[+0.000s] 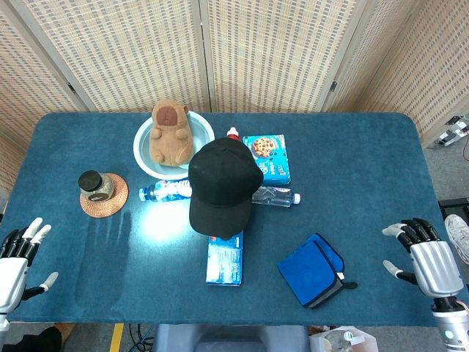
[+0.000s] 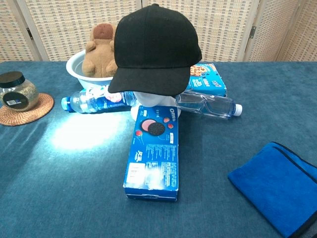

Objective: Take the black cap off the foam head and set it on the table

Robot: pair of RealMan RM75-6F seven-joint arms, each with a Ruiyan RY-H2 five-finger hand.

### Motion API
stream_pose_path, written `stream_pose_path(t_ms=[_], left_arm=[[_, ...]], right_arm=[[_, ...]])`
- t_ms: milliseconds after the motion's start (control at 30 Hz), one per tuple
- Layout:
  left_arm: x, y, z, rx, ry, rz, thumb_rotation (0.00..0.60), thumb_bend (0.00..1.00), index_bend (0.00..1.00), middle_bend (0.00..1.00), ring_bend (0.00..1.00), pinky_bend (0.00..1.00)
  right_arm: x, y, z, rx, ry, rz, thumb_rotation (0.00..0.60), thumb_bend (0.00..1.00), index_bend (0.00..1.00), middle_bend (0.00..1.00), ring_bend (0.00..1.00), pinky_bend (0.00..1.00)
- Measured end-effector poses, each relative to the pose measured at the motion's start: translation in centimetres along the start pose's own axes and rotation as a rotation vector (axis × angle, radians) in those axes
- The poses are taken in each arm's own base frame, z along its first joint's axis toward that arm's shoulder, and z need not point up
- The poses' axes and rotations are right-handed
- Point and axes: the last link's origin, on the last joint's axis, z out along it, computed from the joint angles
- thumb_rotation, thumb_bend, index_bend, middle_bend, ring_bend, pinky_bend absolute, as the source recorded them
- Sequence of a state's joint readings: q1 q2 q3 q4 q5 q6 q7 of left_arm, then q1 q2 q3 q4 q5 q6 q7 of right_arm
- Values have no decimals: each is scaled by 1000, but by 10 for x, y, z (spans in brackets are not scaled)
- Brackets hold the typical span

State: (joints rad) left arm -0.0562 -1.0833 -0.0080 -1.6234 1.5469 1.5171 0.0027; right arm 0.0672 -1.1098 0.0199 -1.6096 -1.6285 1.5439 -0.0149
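At table centre: cap [image 1: 222, 183] sits on the foam head [image 2: 151, 101], well apart from both hands.
Cap direction: brim points toward the near edge (toward the robot), long axis running front to back.
Left hand [image 1: 18, 258]: at the near left corner, fingers spread, holding nothing.
Right hand [image 1: 425, 253]: at the near right corner, fingers apart, empty.
Just in front of the head: Oreo box [image 2: 154, 151], lying lengthwise.
Near right: blue cloth [image 1: 314, 269].
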Motion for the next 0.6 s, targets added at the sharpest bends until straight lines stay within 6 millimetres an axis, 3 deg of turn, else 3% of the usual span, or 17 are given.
stream_pose_path(t_ms=[300, 600], left_arm=[[1, -1, -1, 1, 3, 0, 600, 201, 16, 0, 5, 0], [4, 1, -2, -2, 10, 3, 600, 202, 16, 0, 5, 0]], right_arm=[[4, -4, 4, 30, 2, -13, 600, 0, 378, 355, 222, 204], [6, -26, 28, 160, 14, -18, 600, 0, 378, 355, 222, 203]])
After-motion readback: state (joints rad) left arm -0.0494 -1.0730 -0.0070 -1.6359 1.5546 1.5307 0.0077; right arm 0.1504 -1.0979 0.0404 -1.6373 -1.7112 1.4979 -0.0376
